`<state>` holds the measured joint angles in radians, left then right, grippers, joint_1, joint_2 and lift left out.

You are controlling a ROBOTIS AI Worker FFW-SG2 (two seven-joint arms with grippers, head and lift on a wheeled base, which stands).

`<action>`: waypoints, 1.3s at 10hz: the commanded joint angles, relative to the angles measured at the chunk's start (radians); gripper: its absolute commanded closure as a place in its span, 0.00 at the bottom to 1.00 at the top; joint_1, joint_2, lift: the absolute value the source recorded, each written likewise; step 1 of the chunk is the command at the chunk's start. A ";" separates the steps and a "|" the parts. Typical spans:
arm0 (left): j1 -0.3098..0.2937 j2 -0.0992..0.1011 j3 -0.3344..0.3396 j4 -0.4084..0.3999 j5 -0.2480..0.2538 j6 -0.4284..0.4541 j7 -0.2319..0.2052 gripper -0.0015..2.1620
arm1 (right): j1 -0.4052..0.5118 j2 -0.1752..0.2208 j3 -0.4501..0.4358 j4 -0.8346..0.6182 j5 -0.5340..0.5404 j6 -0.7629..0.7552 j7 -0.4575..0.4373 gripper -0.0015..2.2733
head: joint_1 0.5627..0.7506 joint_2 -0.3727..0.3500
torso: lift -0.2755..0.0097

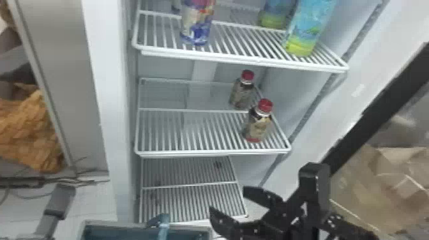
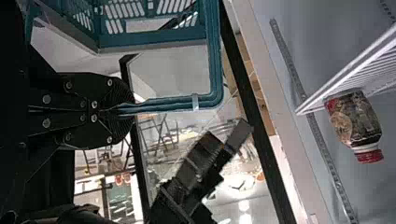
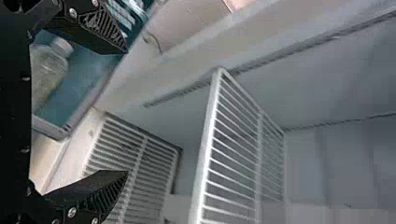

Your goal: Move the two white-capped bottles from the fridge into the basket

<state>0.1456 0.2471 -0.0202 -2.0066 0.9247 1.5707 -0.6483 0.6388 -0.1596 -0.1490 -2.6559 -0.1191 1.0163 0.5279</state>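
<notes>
One white-capped bottle lay in the basket, lower left of the head view; whether a second lay there, I couldn't tell. The left pincer gripped the basket's handle; the right pincer gaped empty.

Here's the fridge's upper wire shelf, with a blue-and-red-labelled bottle toward the left and two blue-green bottles on the right. Down on the middle wire shelf, two red-capped bottles stand upright near the right edge, one behind the other! Under that comes the lower wire shelf, and the blue basket carries a white-capped bottle.
</notes>
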 commanded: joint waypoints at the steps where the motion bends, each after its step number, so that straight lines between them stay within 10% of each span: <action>1: 0.002 0.000 0.000 0.003 0.001 0.001 -0.001 0.54 | 0.029 0.017 -0.005 -0.023 0.027 -0.135 -0.023 0.06 | 0.70 0.07 | 0.05; 8: 0.011 -0.002 -0.002 0.003 0.003 0.001 0.001 0.54 | 0.110 0.066 0.025 0.178 -0.046 -0.840 -0.158 0.06 | 0.70 0.06 | 0.05; 13: 0.019 0.001 -0.038 -0.002 0.029 0.001 0.013 0.54 | 0.252 0.103 0.037 0.127 -0.068 -0.957 -0.333 0.06 | 0.70 0.03 | 0.05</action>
<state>0.1630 0.2481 -0.0536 -2.0074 0.9456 1.5707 -0.6344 0.8708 -0.0644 -0.1043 -2.5205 -0.1878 0.0709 0.1972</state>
